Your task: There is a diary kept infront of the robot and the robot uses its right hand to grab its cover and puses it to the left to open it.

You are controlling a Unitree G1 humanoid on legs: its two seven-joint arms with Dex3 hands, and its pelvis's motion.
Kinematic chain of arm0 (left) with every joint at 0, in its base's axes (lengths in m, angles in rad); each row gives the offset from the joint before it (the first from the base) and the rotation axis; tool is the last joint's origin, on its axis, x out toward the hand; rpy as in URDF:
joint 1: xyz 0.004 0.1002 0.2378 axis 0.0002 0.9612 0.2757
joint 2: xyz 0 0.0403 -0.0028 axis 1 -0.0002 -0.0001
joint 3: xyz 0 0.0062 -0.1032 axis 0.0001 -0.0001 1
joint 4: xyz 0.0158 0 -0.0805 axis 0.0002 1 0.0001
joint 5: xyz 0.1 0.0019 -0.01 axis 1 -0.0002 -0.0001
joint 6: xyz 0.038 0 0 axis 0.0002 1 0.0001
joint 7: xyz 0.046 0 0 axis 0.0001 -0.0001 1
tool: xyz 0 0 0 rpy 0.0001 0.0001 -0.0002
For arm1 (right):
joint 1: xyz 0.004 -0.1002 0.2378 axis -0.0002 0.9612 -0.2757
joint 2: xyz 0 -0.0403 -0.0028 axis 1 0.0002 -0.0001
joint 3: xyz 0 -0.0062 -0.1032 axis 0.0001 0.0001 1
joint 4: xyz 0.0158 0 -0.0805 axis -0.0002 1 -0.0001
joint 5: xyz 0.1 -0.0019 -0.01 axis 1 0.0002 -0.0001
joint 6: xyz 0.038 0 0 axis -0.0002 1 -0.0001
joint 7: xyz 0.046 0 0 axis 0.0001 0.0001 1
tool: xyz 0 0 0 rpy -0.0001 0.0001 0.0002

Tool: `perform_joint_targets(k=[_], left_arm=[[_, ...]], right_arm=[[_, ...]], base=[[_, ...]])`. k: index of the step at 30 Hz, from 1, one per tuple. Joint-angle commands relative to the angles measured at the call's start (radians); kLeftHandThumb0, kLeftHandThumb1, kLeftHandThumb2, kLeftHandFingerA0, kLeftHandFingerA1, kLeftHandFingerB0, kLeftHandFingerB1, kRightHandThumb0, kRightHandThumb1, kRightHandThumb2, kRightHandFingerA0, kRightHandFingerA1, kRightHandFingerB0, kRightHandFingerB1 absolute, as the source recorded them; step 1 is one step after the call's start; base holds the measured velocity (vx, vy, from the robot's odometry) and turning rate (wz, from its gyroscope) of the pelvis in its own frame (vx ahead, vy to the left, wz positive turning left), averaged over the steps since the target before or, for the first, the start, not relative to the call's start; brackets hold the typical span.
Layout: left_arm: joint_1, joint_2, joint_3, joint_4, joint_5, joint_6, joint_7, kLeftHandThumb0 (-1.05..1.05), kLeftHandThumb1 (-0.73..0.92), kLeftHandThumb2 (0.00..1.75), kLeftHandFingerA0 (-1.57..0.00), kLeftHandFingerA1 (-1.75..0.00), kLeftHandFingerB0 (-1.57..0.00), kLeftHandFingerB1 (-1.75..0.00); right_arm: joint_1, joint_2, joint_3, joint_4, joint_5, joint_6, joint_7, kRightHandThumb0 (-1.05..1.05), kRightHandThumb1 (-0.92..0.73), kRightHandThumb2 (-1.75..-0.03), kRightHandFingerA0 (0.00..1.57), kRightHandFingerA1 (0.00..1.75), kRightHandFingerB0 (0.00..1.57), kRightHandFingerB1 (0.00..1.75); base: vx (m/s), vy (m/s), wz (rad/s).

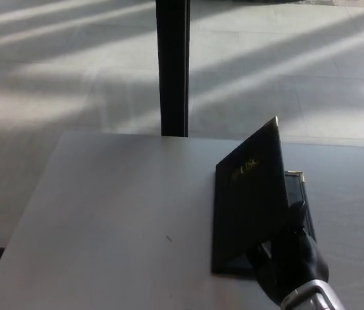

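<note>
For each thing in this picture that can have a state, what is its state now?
diary: partly open, front cover raised steeply on its left spine, not yet laid over.
right hand: under the raised cover's near right edge, propping it; grip hidden.
left hand: not in view.
table: bears the diary near its right side.
</note>
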Motion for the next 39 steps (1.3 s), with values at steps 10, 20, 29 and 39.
perform_joint_targets(k=[10, 20, 29, 39], left_arm=[[-0.008, 0.049, -0.003, 0.006, 0.011, 0.003, 0.026, -0.82, 0.92, 1.01, -0.27, -0.75, -0.23, -0.63], [-0.024, 0.055, -0.013, -0.013, 0.018, 0.021, 0.045, -0.83, 0.92, 0.98, -0.33, -0.80, -0.26, -0.67], [-0.039, 0.069, -0.036, 0.010, 0.041, 0.022, 0.062, -0.83, 0.92, 0.98, -0.35, -0.80, -0.27, -0.67], [-0.032, 0.082, -0.053, 0.040, 0.045, 0.001, 0.074, -0.83, 0.92, 0.96, -0.37, -0.83, -0.32, -0.70]], right_arm=[[-0.153, -0.040, 0.571, -0.102, -0.563, 0.085, -0.089, -0.87, -0.77, -1.18, 0.14, 0.54, 0.12, 0.50], [-0.222, -0.121, 0.614, -0.015, -0.745, 0.009, -0.094, -0.39, -0.51, -1.12, 1.34, 1.32, 0.02, 0.51], [-0.318, -0.167, 0.539, 0.134, -0.756, 0.097, -0.126, -0.86, -0.75, -1.14, 0.54, 0.88, 0.00, 0.39], [-0.345, -0.131, 0.400, 0.139, -0.676, 0.162, -0.080, -0.86, -0.76, -1.14, 0.46, 0.79, 0.08, 0.43]], base=[[0.00, 0.000, 0.01], [0.00, 0.000, 0.00], [0.00, 0.000, 0.00], [0.00, 0.000, 0.00]])
